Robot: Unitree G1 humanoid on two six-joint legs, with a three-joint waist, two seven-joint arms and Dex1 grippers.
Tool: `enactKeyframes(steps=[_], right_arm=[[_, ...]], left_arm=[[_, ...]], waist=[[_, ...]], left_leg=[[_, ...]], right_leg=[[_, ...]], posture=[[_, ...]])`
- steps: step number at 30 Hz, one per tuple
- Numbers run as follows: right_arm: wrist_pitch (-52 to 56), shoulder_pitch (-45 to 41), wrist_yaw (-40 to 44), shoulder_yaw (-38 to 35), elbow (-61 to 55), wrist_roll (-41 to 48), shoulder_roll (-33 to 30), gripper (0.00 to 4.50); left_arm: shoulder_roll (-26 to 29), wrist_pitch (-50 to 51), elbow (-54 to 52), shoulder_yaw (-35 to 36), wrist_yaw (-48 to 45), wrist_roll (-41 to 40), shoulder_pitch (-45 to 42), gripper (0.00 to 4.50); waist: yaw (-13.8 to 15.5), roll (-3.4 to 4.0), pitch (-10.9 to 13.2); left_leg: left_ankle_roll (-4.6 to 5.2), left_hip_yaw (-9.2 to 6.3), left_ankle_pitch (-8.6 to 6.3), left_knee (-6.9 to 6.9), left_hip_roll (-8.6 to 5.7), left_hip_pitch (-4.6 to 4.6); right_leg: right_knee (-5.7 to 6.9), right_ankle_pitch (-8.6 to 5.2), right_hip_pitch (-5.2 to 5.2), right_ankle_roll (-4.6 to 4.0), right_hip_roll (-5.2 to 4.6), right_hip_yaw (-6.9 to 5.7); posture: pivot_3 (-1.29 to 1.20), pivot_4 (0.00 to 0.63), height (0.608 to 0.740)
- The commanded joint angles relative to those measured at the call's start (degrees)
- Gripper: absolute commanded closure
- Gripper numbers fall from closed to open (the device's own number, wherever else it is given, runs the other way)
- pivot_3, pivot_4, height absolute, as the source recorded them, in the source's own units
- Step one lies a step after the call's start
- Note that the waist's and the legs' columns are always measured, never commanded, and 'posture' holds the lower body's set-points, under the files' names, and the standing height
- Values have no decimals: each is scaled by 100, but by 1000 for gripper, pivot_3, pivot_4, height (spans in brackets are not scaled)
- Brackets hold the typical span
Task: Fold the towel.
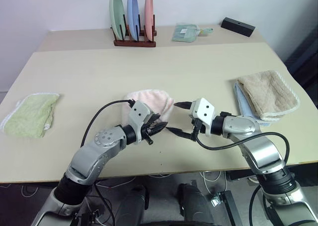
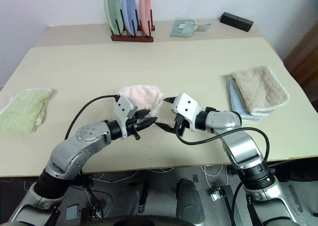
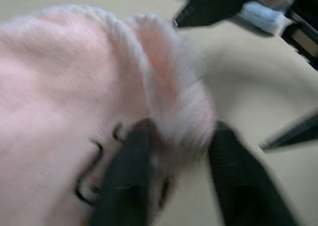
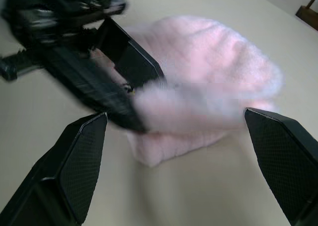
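Left eye view has the pink towel [image 1: 149, 103] bunched mid-table between the left gripper [image 1: 158, 128], jaws parted around its edge, and the wide-spread right gripper [image 1: 181, 119], with a green cloth [image 1: 31, 115] far left, tan towels [image 1: 268, 94] right, and a plate rack [image 1: 133, 18] behind.

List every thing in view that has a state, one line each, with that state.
pink towel: bunched in a folded heap on the table, near edge lifted.
left gripper: jaws apart, at the towel's near edge.
right gripper: jaws wide open, holding nothing.
green towel: folded, lying flat.
tan towel: folded, lying on a light blue cloth.
three plates: upright in the rack.
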Motion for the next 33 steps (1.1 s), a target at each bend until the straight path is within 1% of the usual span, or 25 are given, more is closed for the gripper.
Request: enactKeyframes(steps=[1,3,5,6,8,9,12,13,14,17,19,21,23,26,30,31,33], right_arm=[[-196,-164,-4,-243,99,-39,-99,0],[-265,-267,11,-349,255,-28,-132,0],[-202,-388,-16,-487,353,90,-83,521],[-121,-474,-40,-557,393,173,-34,830],[-28,-651,-100,-628,458,303,120,1758],[42,-741,-139,-630,469,358,213,2272],[335,-1027,-364,-498,564,432,632,3724],[469,-1120,-508,-400,654,405,848,4283],[598,-1178,-611,-303,735,396,1047,4405],[829,-1231,-1038,-103,1205,246,1666,4405],[987,-1184,-1204,-4,1467,173,1902,4405],[1062,-1040,-1410,90,1841,38,2068,4405],[969,-848,-1455,253,2097,-173,2031,4405],[802,-605,-1495,355,2221,-458,1829,4405],[616,-485,-1417,118,1832,-333,1685,4405],[482,-480,-1372,1,1669,-264,1629,4405],[455,-451,-1282,-235,1326,-63,1519,3921]], left_arm=[[93,209,-629,842,-159,-699,172,406],[174,404,-795,1517,-195,-1261,326,406],[188,412,-849,2060,-136,-1620,382,377],[168,416,-803,2316,-29,-1755,359,698],[226,391,-702,2593,110,-1735,271,1267],[283,379,-660,2591,154,-1603,227,1772],[301,316,-405,2232,382,-1023,32,3241],[257,219,-251,1987,443,-731,-37,3275],[187,105,-85,1776,490,-478,-96,3275],[-255,-42,528,1414,597,-151,-192,3275],[-328,-246,785,1126,477,176,-114,3275],[-481,-371,1039,1051,496,333,2,3275],[-640,-444,1287,1123,583,416,66,3275],[-629,-624,1513,1068,539,697,264,3275],[-705,-762,1285,1241,446,594,528,3275],[-754,-779,1117,1407,480,469,581,3275],[-899,-690,785,1896,612,33,644,3275]], waist=[[-11,0,0],[-10,0,1],[-4,1,1],[-3,1,1],[-2,1,1],[-2,1,1],[-3,0,0],[-3,0,0],[-2,0,0],[0,1,-1],[-8,1,-2],[-14,1,-2],[-2,2,-2],[-17,11,-10],[-20,21,-20],[-21,21,-20],[-17,19,-17]], left_leg=[[0,0,0,0,1,0],[0,-2,0,0,3,1],[0,-5,0,-1,4,1],[0,-5,0,0,4,0],[0,-5,0,3,4,1],[0,-5,0,3,3,1],[-1,0,0,2,1,2],[-1,0,0,2,1,2],[-1,1,1,2,-1,2],[-3,-1,2,3,-3,2],[-4,-1,2,2,-4,3],[-7,1,4,0,-4,0],[-8,0,4,0,-4,-1],[-8,0,4,-1,-5,0],[-7,3,4,-1,-3,12],[-7,3,4,-1,-3,12],[-7,3,4,0,-3,10]], right_leg=[[0,0,0,0,0,1],[1,0,-1,0,0,0],[2,0,-2,0,0,0],[2,0,-2,-1,0,0],[2,0,-1,-1,0,0],[3,0,-1,-1,0,0],[4,1,0,0,0,0],[4,1,0,0,1,0],[4,1,0,0,1,0],[5,2,1,-1,1,0],[8,3,-2,-1,0,1],[15,4,-12,-1,0,3],[22,4,-17,-1,0,3],[27,4,-19,-1,0,3],[27,3,-6,-1,0,4],[27,3,-6,-1,0,4],[26,3,-7,-1,0,5]], posture=[[0,150,737],[0,150,737],[0,150,737],[0,150,737],[0,150,737],[0,150,737],[0,150,737],[0,150,737],[0,150,737],[0,150,737],[0,150,737],[0,150,737],[0,150,737],[0,150,737],[0,150,737],[0,150,737],[0,150,737]])
